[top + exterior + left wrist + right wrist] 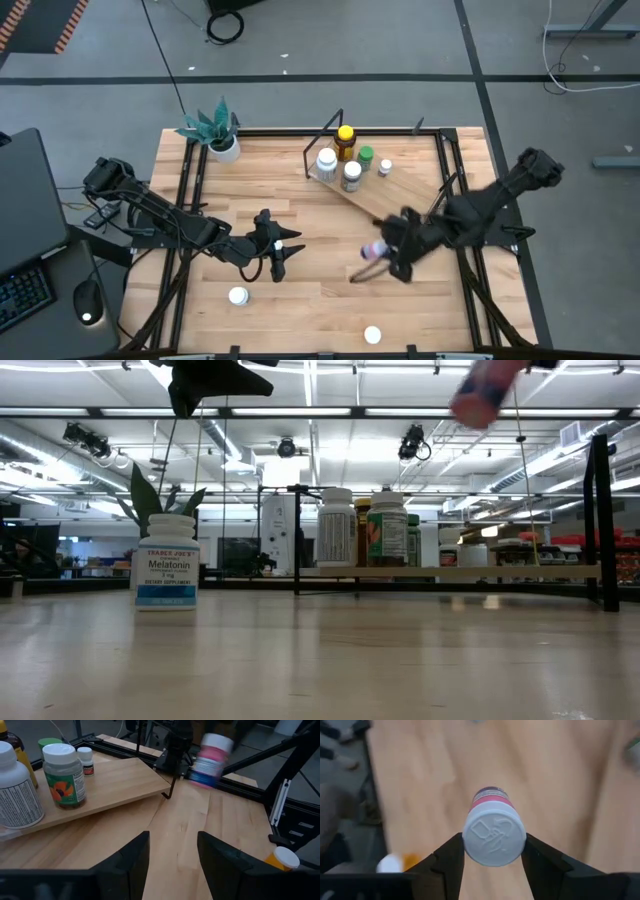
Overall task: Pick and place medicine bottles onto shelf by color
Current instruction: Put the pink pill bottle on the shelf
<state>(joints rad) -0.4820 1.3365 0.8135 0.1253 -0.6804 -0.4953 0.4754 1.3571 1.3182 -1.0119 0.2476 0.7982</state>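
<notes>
Just off the near right end of the angled light-wood shelf [400, 195], which carries five bottles, the right gripper [492, 851] pinches a pink-labelled, white-capped medicine bottle [493, 832] above the plank tabletop [320, 290], while the left gripper [172, 857], fingers spread, waits beside the shelf.

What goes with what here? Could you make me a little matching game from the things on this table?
Things:
1. pink bottle
2. amber bottle with yellow cap
3. melatonin bottle
4. plant pot

Places:
A. standing on the shelf
B. at the table's far left corner
C. held in the right tool
D. standing on the table near the left tool

Pairs: 1-C, 2-A, 3-D, 4-B
</notes>
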